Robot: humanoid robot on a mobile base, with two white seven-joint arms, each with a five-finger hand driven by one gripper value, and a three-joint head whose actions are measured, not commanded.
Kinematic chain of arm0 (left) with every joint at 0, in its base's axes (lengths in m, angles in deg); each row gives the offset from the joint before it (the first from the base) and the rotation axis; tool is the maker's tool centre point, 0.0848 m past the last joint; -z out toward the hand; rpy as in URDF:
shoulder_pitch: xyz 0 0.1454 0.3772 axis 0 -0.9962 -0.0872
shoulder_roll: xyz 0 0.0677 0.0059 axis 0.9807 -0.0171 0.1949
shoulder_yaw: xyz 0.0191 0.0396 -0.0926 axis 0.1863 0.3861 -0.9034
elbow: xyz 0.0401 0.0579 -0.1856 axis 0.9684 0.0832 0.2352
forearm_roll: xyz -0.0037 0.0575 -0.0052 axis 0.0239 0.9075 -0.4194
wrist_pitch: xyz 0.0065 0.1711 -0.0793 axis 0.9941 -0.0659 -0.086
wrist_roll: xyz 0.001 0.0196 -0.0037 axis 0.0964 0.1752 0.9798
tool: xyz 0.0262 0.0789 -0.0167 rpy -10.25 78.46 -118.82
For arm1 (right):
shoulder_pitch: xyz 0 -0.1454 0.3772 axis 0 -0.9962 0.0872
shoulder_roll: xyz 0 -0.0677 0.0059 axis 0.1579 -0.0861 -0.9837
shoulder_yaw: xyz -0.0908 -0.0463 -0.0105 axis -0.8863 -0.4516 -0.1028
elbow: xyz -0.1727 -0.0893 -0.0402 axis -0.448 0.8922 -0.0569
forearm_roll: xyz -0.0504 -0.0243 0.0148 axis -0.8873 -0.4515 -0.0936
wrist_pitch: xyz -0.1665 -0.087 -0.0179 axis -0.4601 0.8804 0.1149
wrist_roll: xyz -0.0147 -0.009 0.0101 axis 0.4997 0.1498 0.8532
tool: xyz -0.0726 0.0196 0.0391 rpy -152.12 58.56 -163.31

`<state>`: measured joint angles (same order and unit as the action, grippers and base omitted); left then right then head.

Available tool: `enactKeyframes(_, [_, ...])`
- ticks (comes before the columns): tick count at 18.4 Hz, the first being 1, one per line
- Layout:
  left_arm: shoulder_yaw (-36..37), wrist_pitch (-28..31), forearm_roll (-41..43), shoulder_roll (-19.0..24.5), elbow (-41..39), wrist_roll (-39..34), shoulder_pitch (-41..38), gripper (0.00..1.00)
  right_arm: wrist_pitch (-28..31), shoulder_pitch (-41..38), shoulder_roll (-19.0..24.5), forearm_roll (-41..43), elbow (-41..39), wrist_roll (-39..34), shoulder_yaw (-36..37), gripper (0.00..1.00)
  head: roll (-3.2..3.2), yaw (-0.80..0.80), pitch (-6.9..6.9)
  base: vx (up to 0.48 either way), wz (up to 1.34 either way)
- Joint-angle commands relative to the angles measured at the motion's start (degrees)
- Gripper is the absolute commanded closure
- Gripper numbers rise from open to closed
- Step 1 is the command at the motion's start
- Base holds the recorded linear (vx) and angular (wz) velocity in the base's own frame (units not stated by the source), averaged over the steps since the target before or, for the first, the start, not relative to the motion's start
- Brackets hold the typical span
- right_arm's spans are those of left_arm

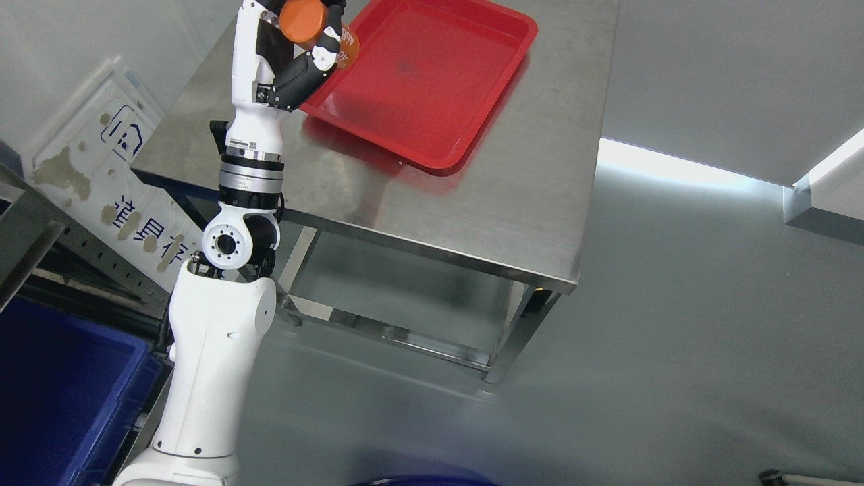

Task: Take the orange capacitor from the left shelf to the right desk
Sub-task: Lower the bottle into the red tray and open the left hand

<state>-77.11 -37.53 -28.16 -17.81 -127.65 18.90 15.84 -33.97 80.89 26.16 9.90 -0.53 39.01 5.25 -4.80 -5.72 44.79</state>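
Head view: my left hand (307, 44) has its fingers wrapped around the orange capacitor (312, 25), at the red tray's (432, 81) far-left edge on the bench (526, 202). I judge this the carrying step; next I must lower and let go.

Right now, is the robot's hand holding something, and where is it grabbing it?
Yes. The left hand holds the orange capacitor, with its dark fingers wrapped around its round side, at the red tray's edge.

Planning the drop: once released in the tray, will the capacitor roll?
Likely, if laid sideways: the capacitor looks cylindrical and smooth. The left hand grips it at the red tray's edge. The raised rim should probably stop it. It looks rigid, not floppy.
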Motion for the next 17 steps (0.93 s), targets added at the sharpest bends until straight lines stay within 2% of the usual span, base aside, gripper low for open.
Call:
enactKeyframes(1, [8.87, 3.64, -0.21, 1.00, 4.07, 0.45, 1.89, 0.96, 0.04, -1.91, -1.00, 0.00, -1.32, -0.25, 0.62, 0.00, 0.00, 0.00, 0.00, 0.225, -0.10])
enactKeyframes(8, [15.31, 8.04, -0.21, 1.00, 6.35, 0.54, 1.36, 0.96, 0.04, -1.91, -1.00, 0.00, -1.32, -0.16, 0.62, 0.00, 0.00, 0.00, 0.00, 0.155, -0.10])
enactKeyframes(13, [13.13, 7.87, -0.12, 1.00, 6.98, 0.54, 1.27, 0.94, 0.04, -1.91, -1.00, 0.00, -1.32, -0.16, 0.62, 0.00, 0.00, 0.00, 0.00, 0.073, -0.03])
enactKeyframes(14, [12.77, 7.87, -0.12, 1.00, 6.80, 0.54, 1.27, 0.87, 0.04, -1.99, -1.00, 0.00, -1.32, -0.16, 0.62, 0.00, 0.00, 0.00, 0.00, 0.027, 0.00])
enactKeyframes(15, [12.42, 7.95, -0.12, 1.00, 6.54, 0.54, 1.44, 0.71, 0.04, -1.91, -1.00, 0.00, -1.32, -0.16, 0.62, 0.00, 0.00, 0.00, 0.00, 0.000, 0.00])
enactKeyframes(17, [12.24, 8.57, -0.03, 1.00, 5.40, 0.54, 1.97, 0.31, 0.04, -1.91, -1.00, 0.00, -1.32, -0.25, 0.62, 0.00, 0.00, 0.00, 0.00, 0.000, 0.00])
